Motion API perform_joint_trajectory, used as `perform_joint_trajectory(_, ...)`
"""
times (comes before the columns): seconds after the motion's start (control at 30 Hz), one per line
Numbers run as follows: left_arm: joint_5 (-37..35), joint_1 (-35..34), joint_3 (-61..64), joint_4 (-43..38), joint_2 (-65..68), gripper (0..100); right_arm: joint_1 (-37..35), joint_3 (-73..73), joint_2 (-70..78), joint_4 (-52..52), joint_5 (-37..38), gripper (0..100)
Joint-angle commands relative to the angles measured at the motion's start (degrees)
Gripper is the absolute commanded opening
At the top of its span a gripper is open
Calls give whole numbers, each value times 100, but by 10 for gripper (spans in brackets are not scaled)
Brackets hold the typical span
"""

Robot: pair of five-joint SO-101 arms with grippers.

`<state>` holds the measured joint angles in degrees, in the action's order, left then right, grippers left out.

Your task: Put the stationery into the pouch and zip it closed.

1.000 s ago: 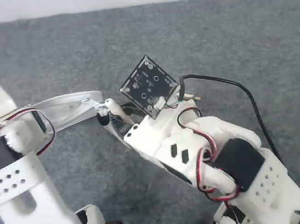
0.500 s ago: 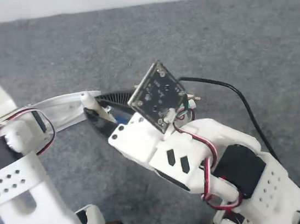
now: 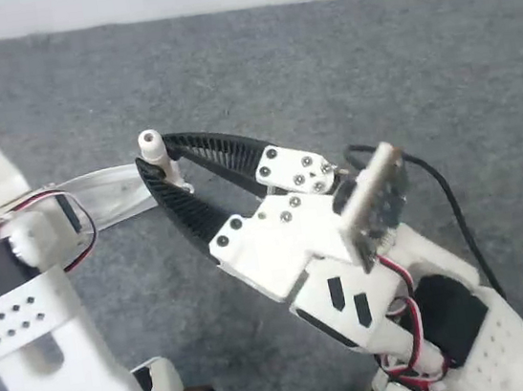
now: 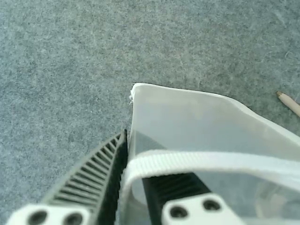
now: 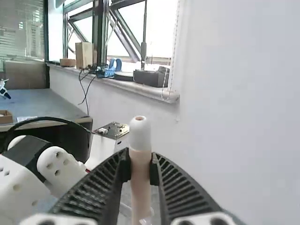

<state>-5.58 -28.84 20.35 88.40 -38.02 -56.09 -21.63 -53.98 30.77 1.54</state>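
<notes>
The right end effector, clenched on a pen, has rolled upward beside the pouch, whose edge the left end effector grips; insertion looks pending.

Translucent white pouch, black ridged right pincer, beige white-capped pen, speckled grey table

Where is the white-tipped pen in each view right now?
High view: white-tipped pen left of centre, pinched in the right gripper, beside the pouch.
Right wrist view: the pen stands mid-picture, clamped in that arm's own gripper.
Left wrist view: the pouch, clamped in the left gripper.
Shared landmark: the pouch, in the high and left wrist views.
</notes>
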Motion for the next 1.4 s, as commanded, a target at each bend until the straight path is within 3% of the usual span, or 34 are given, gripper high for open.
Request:
perform_joint_trajectory(0.0, -79, 26, -22, -167, -9, 11, -48, -554, -365, -1007, -44, 6)
perform_joint_trajectory(0.53, -79, 35, -22, -176, -9, 11, -242, -2945, -400, -4892, -35, 6)
perform_joint_trajectory(1.1, -79, 35, -22, -176, -9, 11, -356, -3138, 1437, -5684, 9, 6)
perform_joint_trajectory(1.27, -79, 35, -22, -176, -9, 11, -382, -3235, 1868, -5727, 862, 6)
perform_joint_trajectory(1.37, -79, 35, -22, -176, -9, 11, -382, -3235, 1965, -5692, 765, 7)
